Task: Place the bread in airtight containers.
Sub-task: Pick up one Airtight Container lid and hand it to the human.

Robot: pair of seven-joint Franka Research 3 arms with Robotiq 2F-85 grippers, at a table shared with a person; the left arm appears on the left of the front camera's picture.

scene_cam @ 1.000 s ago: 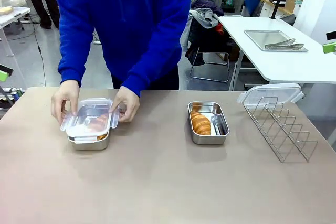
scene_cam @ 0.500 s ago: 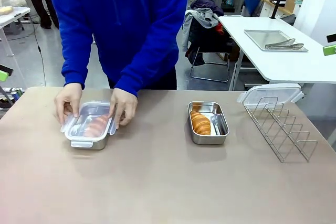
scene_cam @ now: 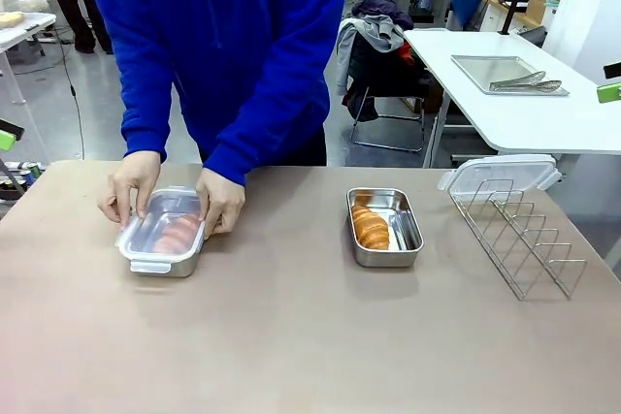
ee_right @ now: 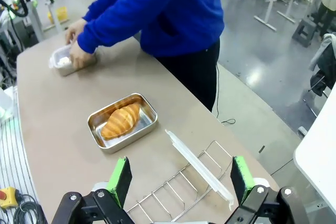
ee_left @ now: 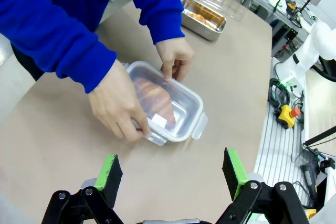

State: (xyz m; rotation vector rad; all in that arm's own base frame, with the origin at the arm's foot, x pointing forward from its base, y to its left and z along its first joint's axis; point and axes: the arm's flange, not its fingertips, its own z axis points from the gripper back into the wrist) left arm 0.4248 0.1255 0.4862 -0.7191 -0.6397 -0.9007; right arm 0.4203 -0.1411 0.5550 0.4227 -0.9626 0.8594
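On the table's left stands a steel airtight container [scene_cam: 160, 267] with a clear lid [scene_cam: 165, 230] lying flat on it. A piece of bread [scene_cam: 177, 236] shows through the lid. Both of the person's hands [scene_cam: 221, 203] press on the lid's ends. To the right a second container [scene_cam: 386, 261] stands uncovered with bread [scene_cam: 370, 227] along its left side. Its clear lid [scene_cam: 499, 173] rests on the wire rack. My left gripper [ee_left: 170, 170] hangs open above and short of the covered container [ee_left: 195, 109]. My right gripper [ee_right: 179, 178] is open over the rack, well away from the uncovered container [ee_right: 148, 114] and its bread [ee_right: 121, 120].
A wire rack [scene_cam: 519, 239] stands at the table's right end, close to the edge. The person in a blue sweater [scene_cam: 233, 46] leans over the far left side. Behind, a white table holds a flat tray with tongs [scene_cam: 505, 73].
The person has lowered the tilted lid flat onto the left container and moved both hands onto its ends. Neither gripper has moved.
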